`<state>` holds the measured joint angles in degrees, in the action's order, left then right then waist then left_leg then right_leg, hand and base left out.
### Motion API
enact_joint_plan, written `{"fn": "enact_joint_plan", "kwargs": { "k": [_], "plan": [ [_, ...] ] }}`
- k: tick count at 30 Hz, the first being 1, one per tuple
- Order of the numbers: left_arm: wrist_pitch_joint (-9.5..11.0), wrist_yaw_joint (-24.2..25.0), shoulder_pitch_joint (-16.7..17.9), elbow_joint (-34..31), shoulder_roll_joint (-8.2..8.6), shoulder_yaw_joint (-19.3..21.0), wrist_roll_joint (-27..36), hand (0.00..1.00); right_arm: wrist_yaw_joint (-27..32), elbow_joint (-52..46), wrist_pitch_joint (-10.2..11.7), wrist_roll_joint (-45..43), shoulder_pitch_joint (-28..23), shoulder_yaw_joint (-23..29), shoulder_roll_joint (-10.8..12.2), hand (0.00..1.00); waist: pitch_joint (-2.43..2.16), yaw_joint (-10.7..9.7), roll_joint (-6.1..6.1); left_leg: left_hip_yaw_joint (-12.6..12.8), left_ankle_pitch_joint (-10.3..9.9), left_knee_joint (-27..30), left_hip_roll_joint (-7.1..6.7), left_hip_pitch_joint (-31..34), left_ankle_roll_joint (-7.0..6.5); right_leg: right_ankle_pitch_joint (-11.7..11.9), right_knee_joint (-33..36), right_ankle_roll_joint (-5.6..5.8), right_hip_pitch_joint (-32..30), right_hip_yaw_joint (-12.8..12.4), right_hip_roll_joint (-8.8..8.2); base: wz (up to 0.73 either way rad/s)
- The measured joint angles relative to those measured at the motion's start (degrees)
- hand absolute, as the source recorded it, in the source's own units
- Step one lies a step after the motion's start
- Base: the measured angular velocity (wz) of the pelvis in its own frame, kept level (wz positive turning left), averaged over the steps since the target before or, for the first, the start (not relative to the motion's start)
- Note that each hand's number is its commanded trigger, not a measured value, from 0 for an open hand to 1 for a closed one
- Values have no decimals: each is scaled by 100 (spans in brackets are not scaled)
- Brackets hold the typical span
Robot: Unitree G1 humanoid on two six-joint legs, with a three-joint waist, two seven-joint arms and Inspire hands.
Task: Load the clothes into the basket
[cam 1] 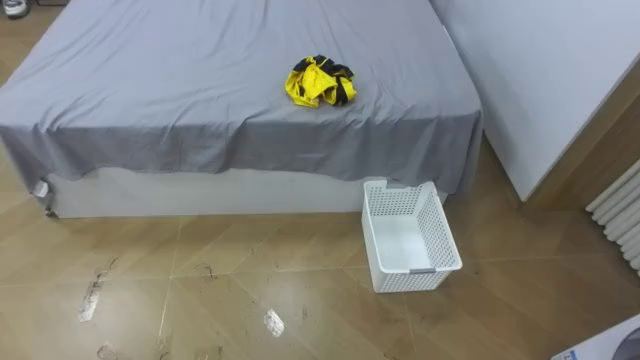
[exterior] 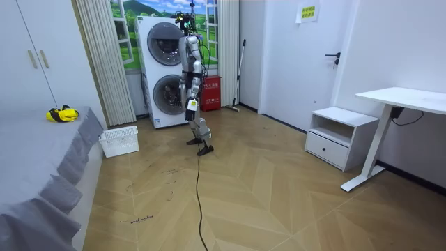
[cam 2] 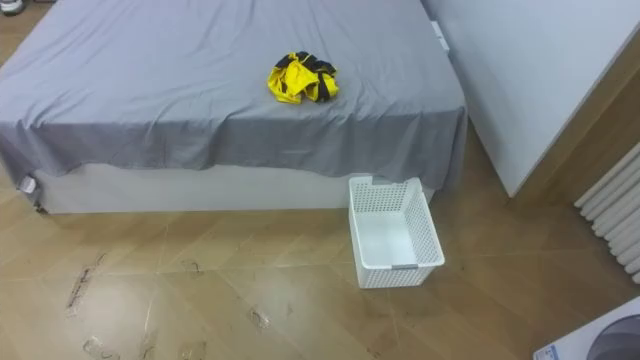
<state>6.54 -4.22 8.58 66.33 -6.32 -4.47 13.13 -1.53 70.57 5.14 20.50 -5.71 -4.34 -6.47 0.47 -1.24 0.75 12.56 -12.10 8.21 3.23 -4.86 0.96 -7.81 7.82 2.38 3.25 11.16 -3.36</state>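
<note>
1 garment point(cam 1: 320, 82), 1 basket point(cam 1: 400, 281), 1 bed point(cam 1: 180, 90), 2 stacked washers point(exterior: 167, 90), 1 desk point(exterior: 404, 97), 1 cabinet point(exterior: 334, 136).

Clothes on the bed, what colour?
Yellow with black; the clothes show best in the left eye view.

Our bedroom, beyond the chore

We see a bed point(cam 1: 200, 90) under a grey sheet on a wood floor point(cam 1: 250, 300), 2 stacked washing machines point(exterior: 162, 70) by the curtains point(exterior: 104, 56), and a white desk point(exterior: 404, 97) beside a low cabinet point(exterior: 333, 136).

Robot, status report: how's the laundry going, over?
Left hand down at its side, well short of the bed. Yellow-and-black clothes on bed; white basket on floor beside it. No obstacle between.
</note>
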Motion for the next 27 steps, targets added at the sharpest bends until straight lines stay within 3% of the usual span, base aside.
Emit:
{"fn": "enact_joint_plan", "kwargs": {
  "k": [17,20,22,24,26,27],
  "plan": [
    [-81,-148,74,13,31,268,17,0,-243,55,-206,396,-45,9,8,0,19,23,60,11,-3,-31,3,-79,4,-5,-1,7,56,-20,3,0],
    [-131,-113,119,6,56,419,195,0,-243,75,-223,396,-50,5,8,0,10,71,25,110,-164,215,116,-39,42,-27,46,-27,46,-26,72,-17],
    [-153,-101,140,-31,56,620,307,0,-268,71,-231,426,-89,25,14,0,-15,148,5,136,-495,843,325,152,140,-257,329,-119,-40,20,187,-18],
    [-169,-98,149,-127,27,678,342,0,-293,44,-221,415,-100,39,27,0,-29,176,29,105,-646,1620,507,445,221,-467,544,-184,-140,16,249,-2],
    [-160,-93,154,-164,33,759,607,0,-293,54,-210,394,-69,58,11,0,-40,164,22,-33,-614,2592,667,846,173,-609,678,-264,-83,-9,279,3],
    [-139,-71,165,-173,48,767,776,0,-284,83,-202,441,-89,59,-4,0,-18,169,30,-217,-530,3200,709,1155,42,-726,721,-365,47,-36,261,20]
  ]
}}
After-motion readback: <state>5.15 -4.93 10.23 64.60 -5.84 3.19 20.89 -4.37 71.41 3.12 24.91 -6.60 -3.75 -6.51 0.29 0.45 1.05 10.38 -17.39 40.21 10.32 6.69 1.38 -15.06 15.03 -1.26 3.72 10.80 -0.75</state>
